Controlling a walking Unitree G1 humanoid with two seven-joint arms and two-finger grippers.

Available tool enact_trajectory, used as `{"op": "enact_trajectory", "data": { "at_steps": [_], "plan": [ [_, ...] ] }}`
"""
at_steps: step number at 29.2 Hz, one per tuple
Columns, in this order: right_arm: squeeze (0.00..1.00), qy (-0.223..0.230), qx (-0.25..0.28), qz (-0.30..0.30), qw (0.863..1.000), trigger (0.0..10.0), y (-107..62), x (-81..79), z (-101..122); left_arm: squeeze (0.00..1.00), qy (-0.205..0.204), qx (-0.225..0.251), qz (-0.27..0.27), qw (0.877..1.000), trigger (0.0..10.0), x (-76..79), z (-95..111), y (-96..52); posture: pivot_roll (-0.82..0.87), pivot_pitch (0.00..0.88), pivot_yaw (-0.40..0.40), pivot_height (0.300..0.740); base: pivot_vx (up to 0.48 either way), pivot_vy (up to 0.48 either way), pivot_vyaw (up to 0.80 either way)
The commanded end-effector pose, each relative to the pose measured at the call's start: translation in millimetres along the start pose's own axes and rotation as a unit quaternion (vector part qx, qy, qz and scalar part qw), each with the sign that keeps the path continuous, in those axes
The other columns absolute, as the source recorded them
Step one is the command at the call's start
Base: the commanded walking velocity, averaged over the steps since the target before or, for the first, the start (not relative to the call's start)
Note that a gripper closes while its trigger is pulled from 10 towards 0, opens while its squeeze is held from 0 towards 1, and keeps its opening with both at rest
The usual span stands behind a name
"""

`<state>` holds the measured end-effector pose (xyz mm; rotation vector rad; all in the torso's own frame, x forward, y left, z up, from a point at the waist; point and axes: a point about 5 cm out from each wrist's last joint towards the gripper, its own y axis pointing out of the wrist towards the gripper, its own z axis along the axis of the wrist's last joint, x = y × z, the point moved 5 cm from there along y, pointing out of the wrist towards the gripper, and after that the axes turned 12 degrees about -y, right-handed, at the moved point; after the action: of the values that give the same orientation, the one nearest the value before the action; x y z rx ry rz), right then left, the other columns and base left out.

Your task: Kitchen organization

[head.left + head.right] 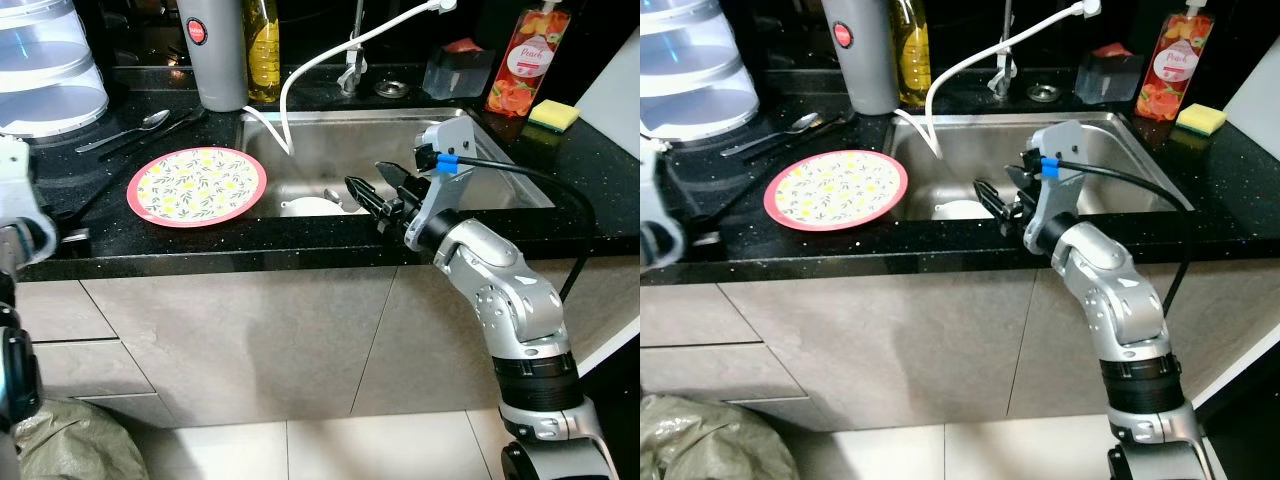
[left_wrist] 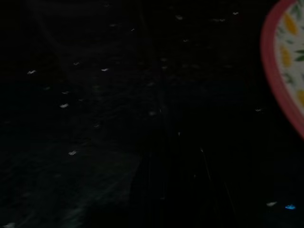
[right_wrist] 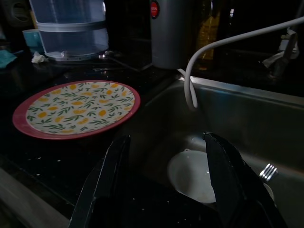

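Note:
A round plate with a red rim and a yellow leaf pattern lies flat on the black counter, left of the steel sink. In the sink's bottom lie a white dish and a fork. My right gripper hangs open over the sink's front edge, above the white dish and holding nothing. Its two fingers frame the dish in the right wrist view. My left arm is at the counter's left end. The dark left wrist view catches the plate's rim.
A white hose loops from the tap into the sink. At the back stand a grey flask, an oil bottle, a clear water container and a red soap bottle. A spoon and a yellow sponge lie on the counter.

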<state>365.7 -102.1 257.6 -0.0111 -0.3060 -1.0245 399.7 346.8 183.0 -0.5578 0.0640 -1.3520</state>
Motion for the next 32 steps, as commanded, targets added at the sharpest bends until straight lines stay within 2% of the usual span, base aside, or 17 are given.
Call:
{"op": "enact_trajectory", "data": {
  "at_steps": [1, 9, 10, 11, 14, 15, 16, 18, 19, 20, 22, 26, 27, 30, 31, 32],
  "plan": [
    [0.00, -0.002, -0.001, -0.001, 1.000, 10.0, 1.0, 1.2, 1.7, 0.00, -0.017, -0.066, -0.012, 0.998, 0.0, 7.8, -38.7, 9.1, 0.08, 0.033, -0.008, 0.740, 0.000, 0.000, 0.00],
    [0.00, -0.001, -0.002, -0.002, 1.000, 10.0, 1.6, 1.5, 1.5, 0.00, -0.028, -0.056, -0.029, 0.998, 0.0, 15.9, -34.7, 10.2, 0.08, 0.032, -0.012, 0.740, 0.000, 0.000, 0.00],
    [0.00, -0.001, -0.001, -0.001, 1.000, 10.0, 1.8, 1.6, 1.7, 0.00, -0.030, -0.038, -0.039, 0.998, 9.3, 21.0, -26.1, 10.0, 0.08, 0.032, -0.012, 0.740, 0.000, 0.000, 0.00],
    [0.00, -0.001, -0.001, -0.001, 1.000, 10.0, 2.1, 1.5, 1.9, 0.00, -0.020, 0.011, -0.051, 0.998, 10.0, 28.1, -6.2, 8.6, 0.08, 0.031, -0.011, 0.740, 0.000, 0.000, 0.00],
    [0.00, -0.001, -0.001, -0.001, 1.000, 10.0, 2.1, 1.4, 1.7, 0.00, 0.025, 0.124, -0.042, 0.991, 10.0, 35.7, 34.6, -0.1, 0.08, 0.031, -0.010, 0.740, 0.000, 0.000, 0.00],
    [0.00, -0.001, -0.001, -0.001, 1.000, 10.0, 2.1, 1.4, 1.7, 0.00, 0.025, 0.124, -0.042, 0.991, 10.0, 35.7, 34.6, -0.1, 0.08, 0.031, -0.010, 0.740, 0.000, 0.000, 0.00],
    [0.00, -0.001, -0.001, -0.001, 1.000, 10.0, 2.1, 1.3, 1.6, 0.00, 0.038, 0.143, -0.044, 0.988, 10.0, 39.6, 41.6, -2.8, 0.08, 0.030, -0.010, 0.740, 0.000, 0.000, 0.00],
    [0.00, 0.000, 0.000, -0.002, 1.000, 10.0, 2.2, 1.1, 1.6, 0.00, 0.051, 0.180, -0.079, 0.979, 10.0, 55.3, 53.6, -10.5, 0.08, 0.028, -0.008, 0.740, 0.000, 0.000, 0.00],
    [0.00, 0.000, 0.000, -0.002, 1.000, 10.0, 2.2, 1.1, 1.6, 0.00, 0.051, 0.180, -0.079, 0.979, 10.0, 55.3, 53.6, -10.5, 0.08, 0.028, -0.008, 0.740, 0.000, 0.000, 0.00],
    [0.00, 0.000, 0.000, -0.002, 1.000, 10.0, 2.2, 1.2, 1.8, 0.00, 0.057, 0.197, -0.095, 0.974, 10.0, 62.2, 58.9, -15.1, 0.08, 0.027, -0.008, 0.740, 0.000, 0.000, 0.00],
    [0.00, 0.000, 0.000, -0.002, 1.000, 10.0, 2.2, 1.2, 1.8, 0.00, 0.057, 0.197, -0.095, 0.974, 10.0, 62.2, 58.9, -15.1, 0.08, 0.027, -0.008, 0.740, 0.000, 0.000, 0.00],
    [0.00, 0.000, 0.002, -0.004, 1.000, 10.0, 2.8, 2.1, 2.0, 0.00, 0.099, 0.238, -0.149, 0.955, 10.0, 91.6, 66.3, -30.2, 0.08, 0.021, -0.007, 0.740, 0.000, 0.000, 0.00],
    [0.00, 0.000, 0.002, -0.004, 1.000, 10.0, 2.8, 2.1, 2.0, 0.00, 0.099, 0.238, -0.149, 0.955, 10.0, 91.6, 66.3, -30.2, 0.08, 0.021, -0.007, 0.740, 0.000, 0.000, 0.00],
    [0.00, 0.001, 0.003, -0.008, 1.000, 10.0, 3.8, 3.1, 2.5, 0.00, 0.108, 0.243, -0.174, 0.948, 10.0, 107.3, 62.3, -34.2, 0.08, 0.021, -0.007, 0.740, 0.000, 0.000, 0.00],
    [0.00, 0.001, 0.003, -0.008, 1.000, 10.0, 3.8, 3.1, 2.5, 0.00, 0.108, 0.243, -0.174, 0.948, 10.0, 107.3, 62.3, -34.2, 0.08, 0.021, -0.007, 0.740, 0.000, 0.000, 0.00],
    [0.00, 0.003, 0.007, -0.015, 1.000, 10.0, 4.6, 5.4, 4.0, 0.00, 0.115, 0.243, -0.192, 0.944, 10.0, 118.7, 57.7, -36.3, 0.08, 0.012, -0.008, 0.740, 0.000, 0.000, 0.00]
  ]
}}
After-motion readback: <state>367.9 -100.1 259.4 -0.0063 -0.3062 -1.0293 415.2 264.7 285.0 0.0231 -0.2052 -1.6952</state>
